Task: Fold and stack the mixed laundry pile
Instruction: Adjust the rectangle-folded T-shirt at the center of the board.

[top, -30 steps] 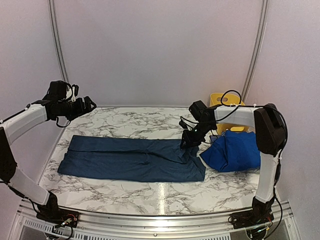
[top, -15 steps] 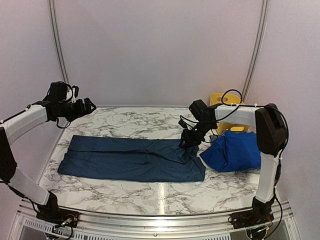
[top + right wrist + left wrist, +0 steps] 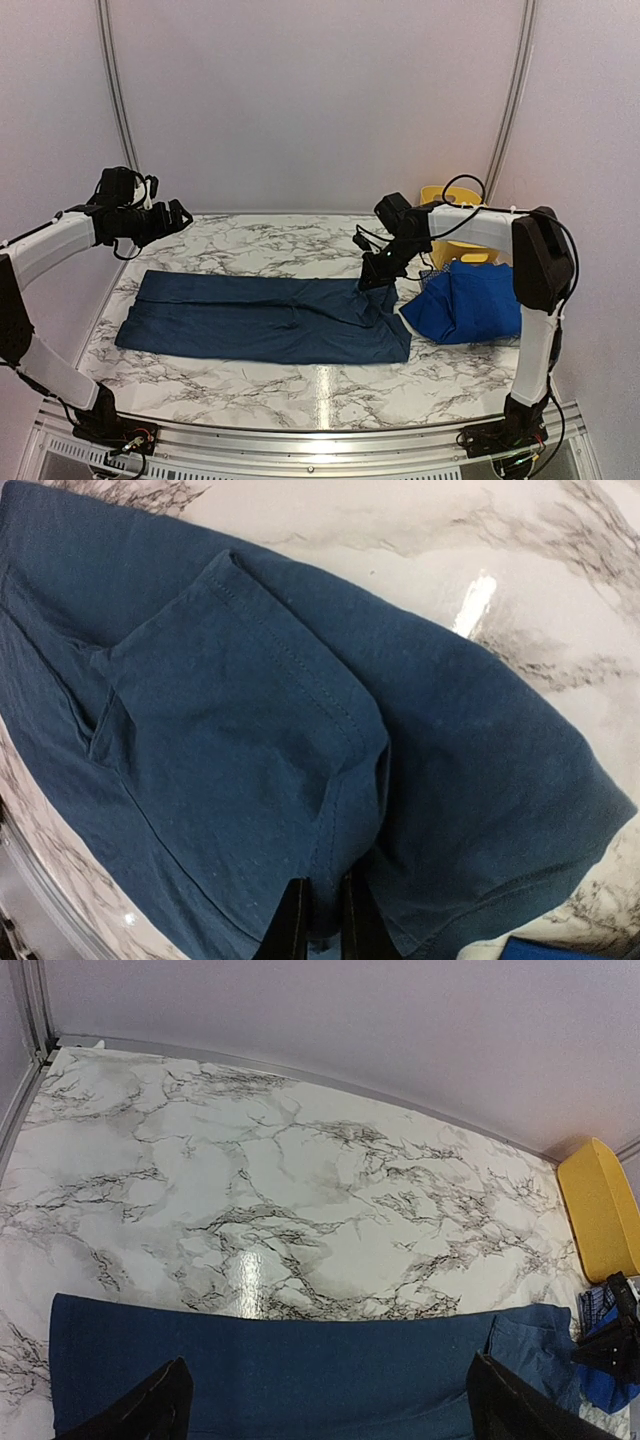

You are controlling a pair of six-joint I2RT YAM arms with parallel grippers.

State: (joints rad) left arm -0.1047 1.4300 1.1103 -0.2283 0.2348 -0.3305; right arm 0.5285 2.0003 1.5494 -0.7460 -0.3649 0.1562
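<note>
Our right gripper (image 3: 322,920) has its two fingers (image 3: 292,922) pressed close together on a raised fold of the dark denim-blue garment (image 3: 260,318), pinching the cloth at its right end, near a stitched hem. Our left gripper (image 3: 172,216) hangs in the air above the table's far left corner, spread wide with nothing between its fingers (image 3: 150,1410).

The table (image 3: 270,240) is white marble with grey-black veins, glossy enough to throw back a spot of light. A metal rail (image 3: 300,440) runs along its near edge, where our two bases are bolted. Plain pale walls close in the back and sides, with thin curved metal strips (image 3: 112,90) rising at the corners.

The dark denim-blue garment lies flat in a long band across the middle of the table. Its left end lies below and nearer than the left gripper, well apart from it, and its right end is bunched under the right gripper. The royal-blue garment (image 3: 470,305) lies crumpled just right of that end, beneath the right arm's forearm. A scrap of the blue-and-white checked shirt (image 3: 593,1305) shows behind it, close to the right gripper.

A yellow tub (image 3: 445,200) stands at the far right corner behind the right arm. We cannot tell what is inside it, nor whether the checked shirt touches it.
</note>
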